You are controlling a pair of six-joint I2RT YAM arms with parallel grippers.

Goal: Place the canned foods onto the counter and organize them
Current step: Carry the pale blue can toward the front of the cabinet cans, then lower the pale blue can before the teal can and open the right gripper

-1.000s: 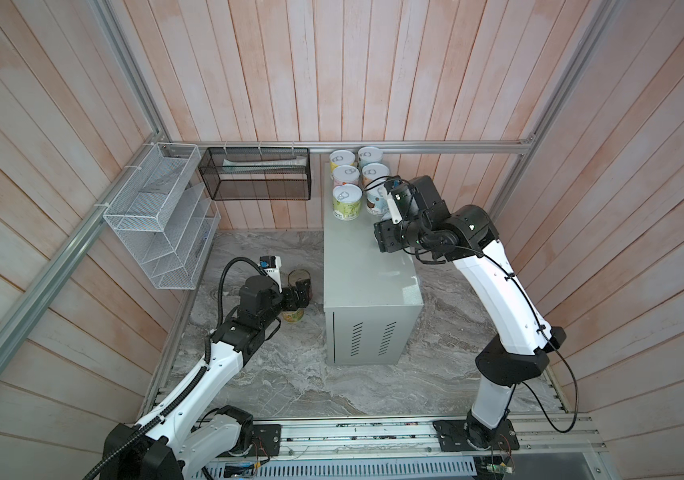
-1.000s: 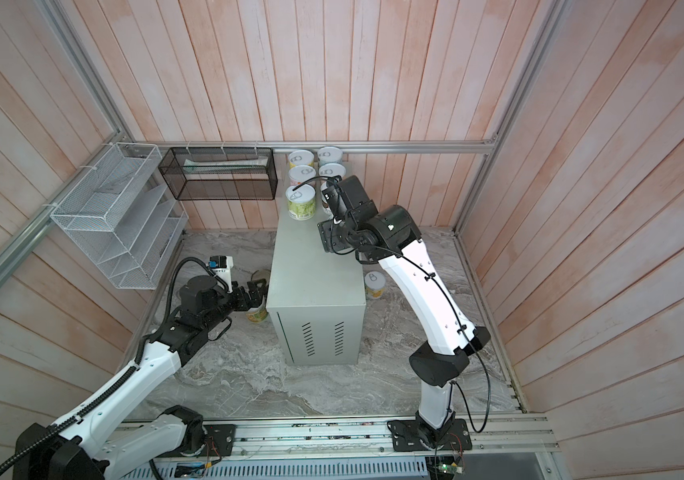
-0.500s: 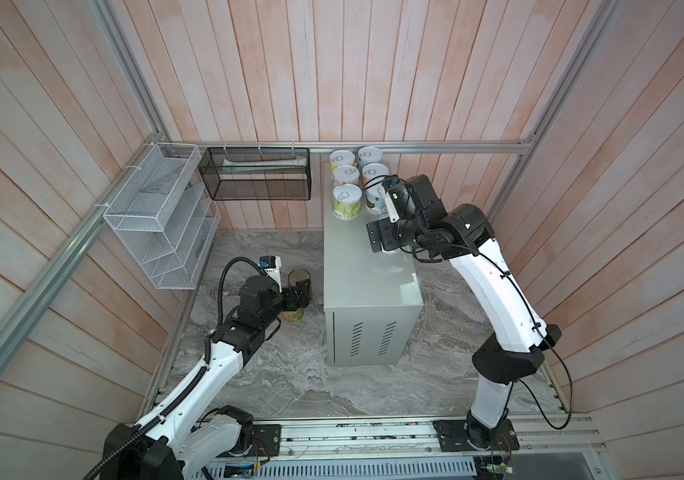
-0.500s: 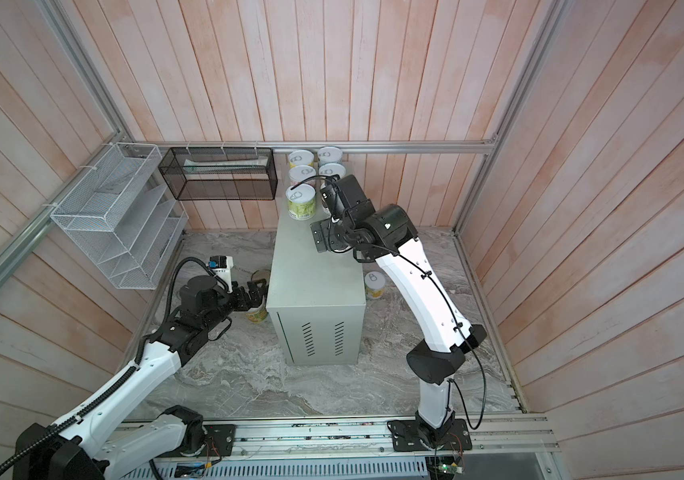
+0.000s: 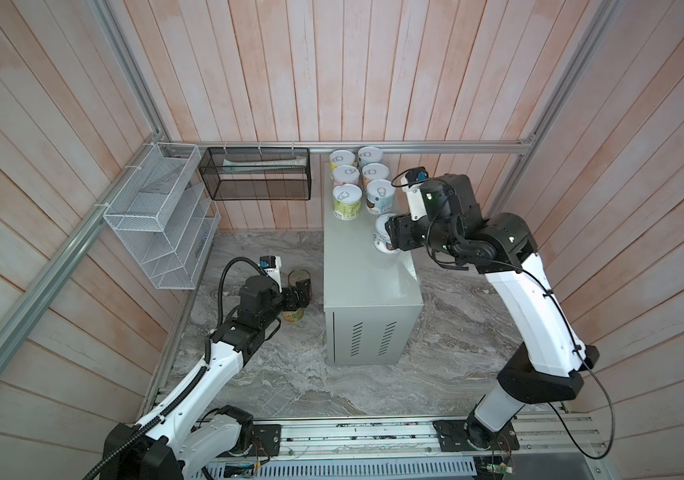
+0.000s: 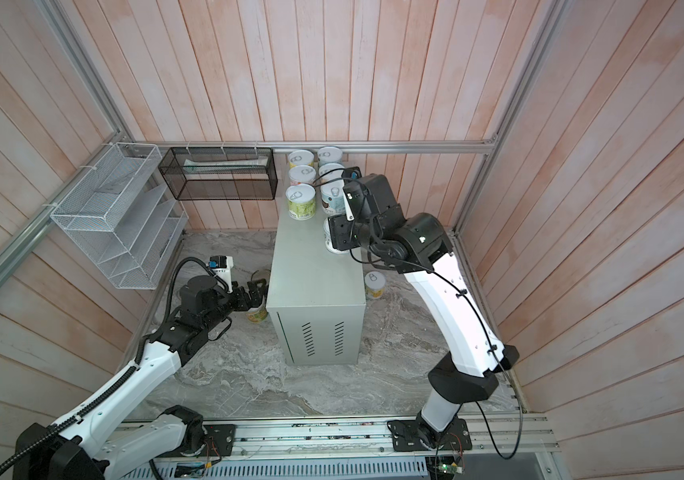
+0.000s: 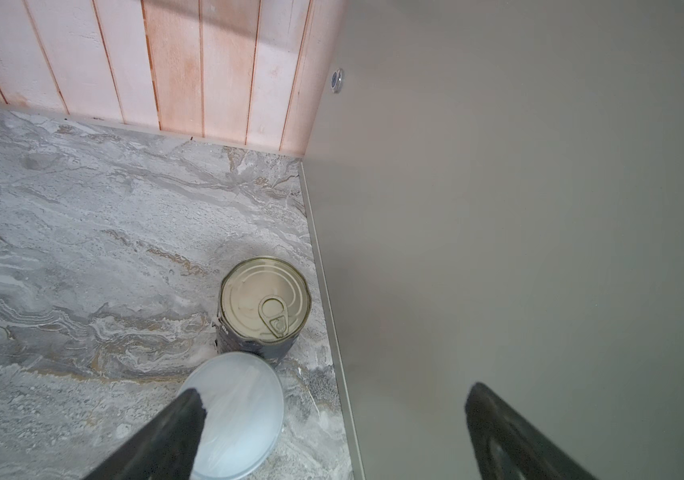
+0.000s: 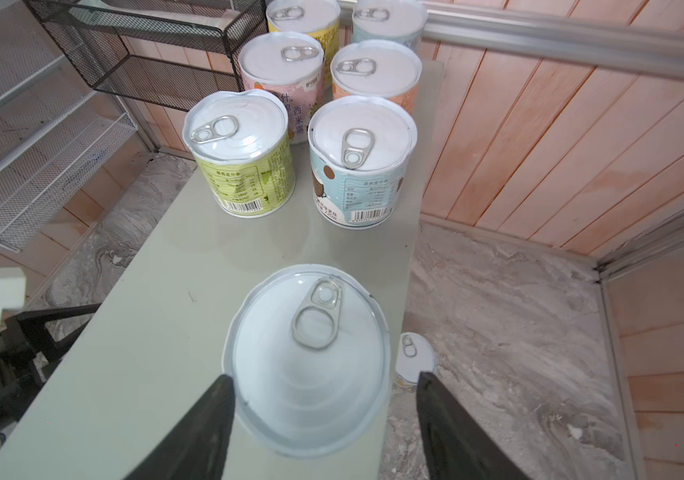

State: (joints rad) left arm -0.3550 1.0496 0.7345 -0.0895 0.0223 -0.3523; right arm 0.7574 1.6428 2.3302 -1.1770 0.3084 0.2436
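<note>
Fingers [image 8: 201, 432] of right gripper [image 8: 322, 380] sit narrow around seventh can [image 8: 311, 395] — one touches its rim, the other is just beside it; clamped or not, cannot tell. Seventh can is lid-up at the right edge of counter [image 5: 356, 270], near the six others but apart from them. Left gripper [image 7: 334, 391] fingers [image 7: 174, 428] are wide, nothing between them. It hangs low beside the counter's left wall, one finger overlapping the lid of low can [image 7: 240, 415] in the left wrist view.

Cans: ten in view. Seven on counter top, three on floor [image 5: 290, 374]. Six stand close together at the counter's wall end, two by three:
- green can [image 8: 244, 166] and blue can [image 8: 356, 174] in front
- pink can [image 8: 282, 79] and peach can [image 8: 375, 79] behind them
- yellow can [image 8: 302, 20] and far blue can [image 8: 386, 20] at the wall

All seven have white pull-tab lids.

On the floor, low can and dark tin [image 7: 263, 299] are left of counter, just beside each other — dark tin is taller, with a gold lid. Right can [image 6: 374, 284] is just beside the counter's right side.

Baskets: two on the walls, one white basket [image 5: 157, 216] and one black basket [image 5: 257, 174]. Arms: two.
</note>
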